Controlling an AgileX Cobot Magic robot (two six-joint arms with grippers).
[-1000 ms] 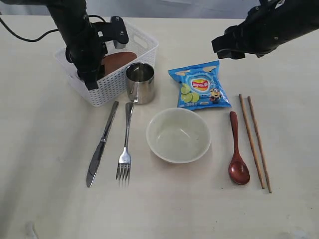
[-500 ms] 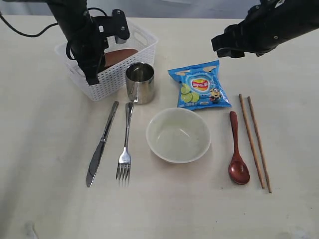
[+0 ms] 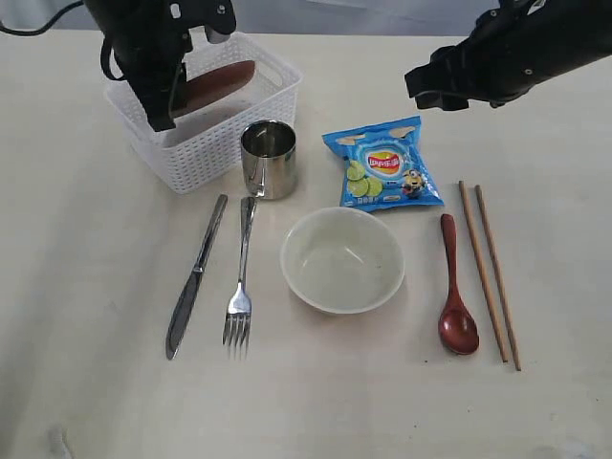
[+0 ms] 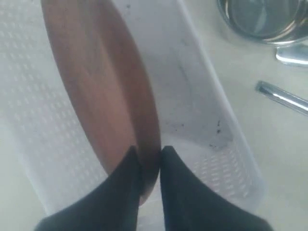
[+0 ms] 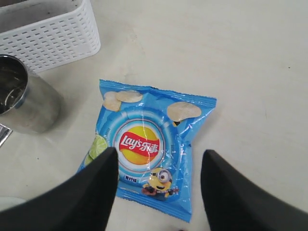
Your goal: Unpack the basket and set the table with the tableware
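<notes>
Left pincer (image 4: 149,151) clamps smooth reddish-brown plate (image 4: 96,86) over lattice basket (image 4: 202,120); right pincer (image 5: 160,156) apart.

Left arm (image 3: 143,48), above the basket (image 3: 206,143), is matte black and blocky, with a thin black cable (image 3: 33,28). Right arm (image 3: 507,57) looks alike, perhaps ribbed. The left gripper (image 4: 149,153) has smooth, tapered black fingers (image 4: 120,192).

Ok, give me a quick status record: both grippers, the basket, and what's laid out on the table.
left gripper: shut on rim of small reddish-brown round plate, tilted over white plastic lattice basket
right gripper: open, empty, above blue chip bag
on pale cream table: steel cup, silver knife, silver fork, cream bowl, dark red spoon, brown wooden chopsticks
basket contents: nothing else visible
</notes>
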